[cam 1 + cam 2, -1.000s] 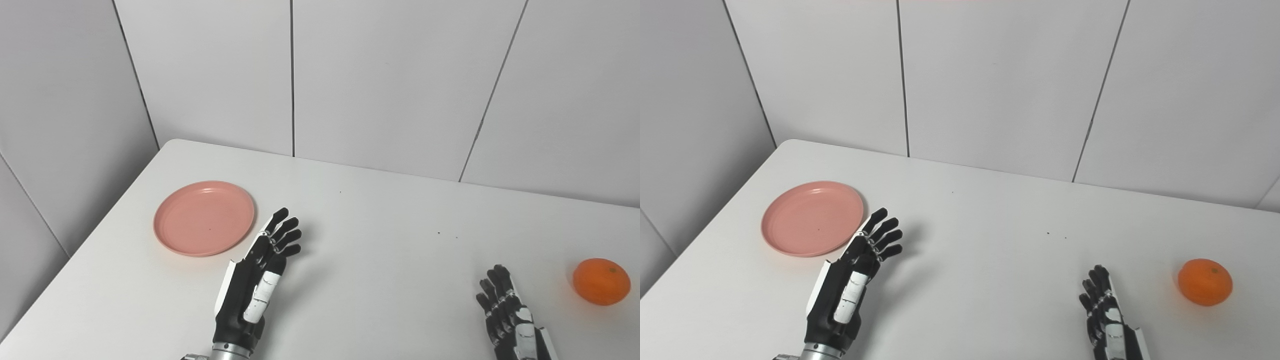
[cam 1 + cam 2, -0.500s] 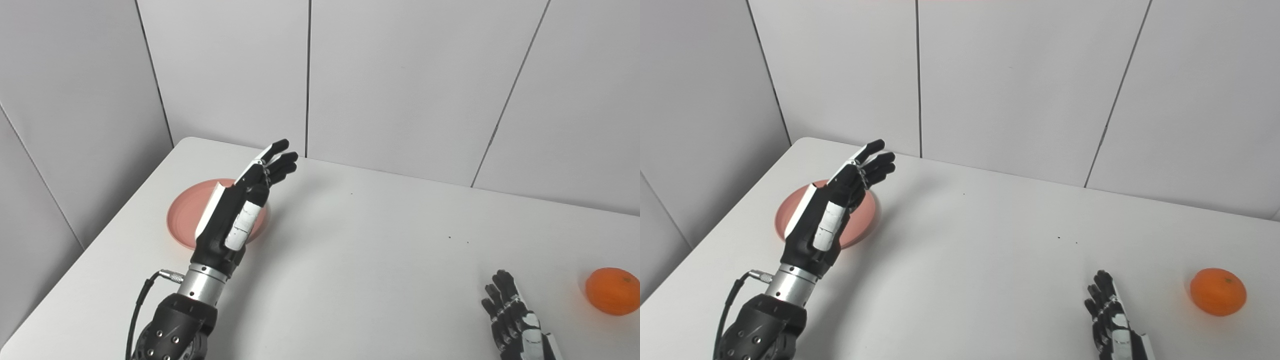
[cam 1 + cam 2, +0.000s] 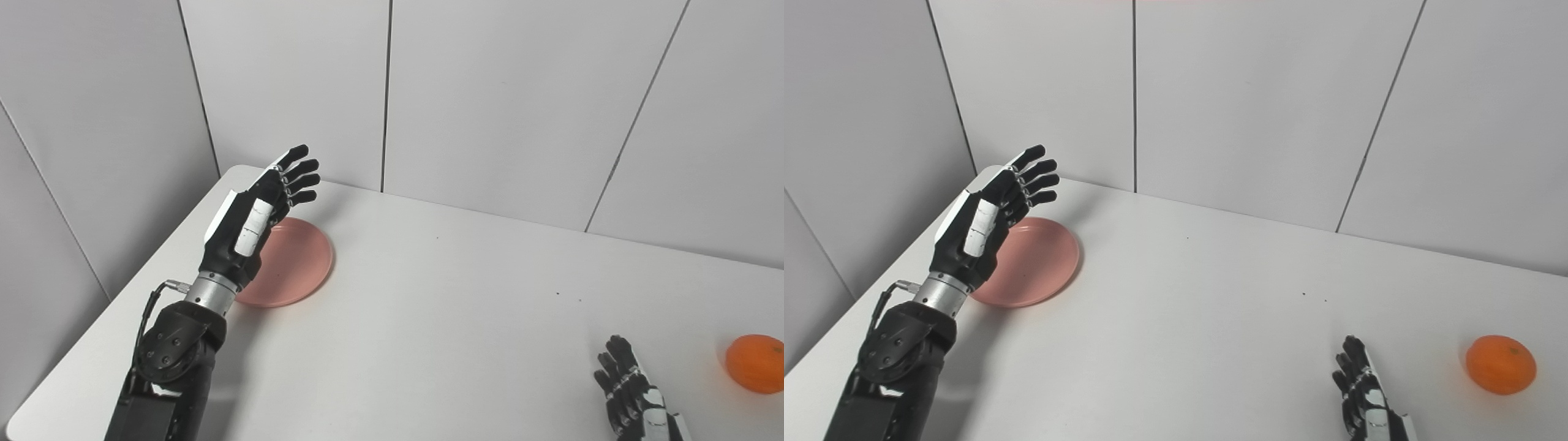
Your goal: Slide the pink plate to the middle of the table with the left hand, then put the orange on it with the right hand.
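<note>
Hanging in the air over the far left side of the pink plate (image 3: 294, 260): left hand (image 3: 257, 214), fingers spread apart and holding nothing, not touching the plate. Reaching in from the bottom left corner with its dark arm. Lying flat near the left back corner of the white table (image 3: 441, 318), well away from the middle. Waiting low at the bottom right: right hand (image 3: 1366, 398), fingers apart, holding nothing. Sitting on the table near the right edge, a little past the right hand and not touching it: orange (image 3: 1500, 364).
</note>
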Tool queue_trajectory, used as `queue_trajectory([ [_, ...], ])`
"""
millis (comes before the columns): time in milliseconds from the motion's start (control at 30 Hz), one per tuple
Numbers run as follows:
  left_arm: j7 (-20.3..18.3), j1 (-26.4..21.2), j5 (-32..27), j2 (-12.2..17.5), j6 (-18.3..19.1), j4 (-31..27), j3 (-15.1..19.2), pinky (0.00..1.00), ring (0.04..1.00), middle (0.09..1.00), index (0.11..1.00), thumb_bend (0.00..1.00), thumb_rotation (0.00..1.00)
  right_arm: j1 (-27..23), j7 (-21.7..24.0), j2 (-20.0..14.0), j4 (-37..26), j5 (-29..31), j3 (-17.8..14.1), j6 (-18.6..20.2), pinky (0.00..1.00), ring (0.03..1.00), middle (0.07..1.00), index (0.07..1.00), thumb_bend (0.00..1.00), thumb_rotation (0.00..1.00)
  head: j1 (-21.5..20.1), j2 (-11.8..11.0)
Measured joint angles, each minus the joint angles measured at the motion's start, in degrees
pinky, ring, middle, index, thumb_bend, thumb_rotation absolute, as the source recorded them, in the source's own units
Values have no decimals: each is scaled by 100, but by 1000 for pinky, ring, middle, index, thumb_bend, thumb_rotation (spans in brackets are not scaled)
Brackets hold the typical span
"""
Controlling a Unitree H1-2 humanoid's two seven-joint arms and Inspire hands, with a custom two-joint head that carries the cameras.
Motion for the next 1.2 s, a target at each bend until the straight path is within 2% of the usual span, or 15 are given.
queue_trajectory([
  [167, -116, -227, -300, 83, -149, 584, 144, 789, 830, 873, 895, 987, 892, -5, 10, 1, -1, 37, 4, 0, 1000, 990, 979, 949, 726, 1000, 18, -18],
  [433, -298, -529, -686, 409, -234, 1305, 464, 798, 871, 887, 912, 1000, 874, -6, 12, -11, 7, 45, -5, 0, 1000, 989, 978, 950, 725, 1000, 18, -18],
  [567, -368, -619, -691, 503, -403, 1612, 537, 803, 874, 902, 934, 985, 887, -2, 13, -19, 9, 45, -4, 0, 1000, 994, 980, 950, 724, 1000, 18, -26],
  [833, -358, -728, -685, 584, -433, 2030, 660, 786, 862, 912, 959, 1000, 864, -4, 14, -23, 9, 52, -2, 0, 1000, 986, 974, 949, 737, 1000, 18, -18],
  [1033, -355, -807, -658, 756, -618, 2473, 720, 792, 859, 908, 926, 1000, 857, -4, 19, -36, 9, 64, -4, 0, 1000, 981, 975, 962, 740, 1000, 105, -18],
  [1200, -350, -820, -610, 809, -777, 2898, 733, 787, 857, 909, 934, 1000, 839, -1, 18, -50, 13, 69, -13, 0, 1000, 981, 971, 957, 744, 1000, 105, -9],
])
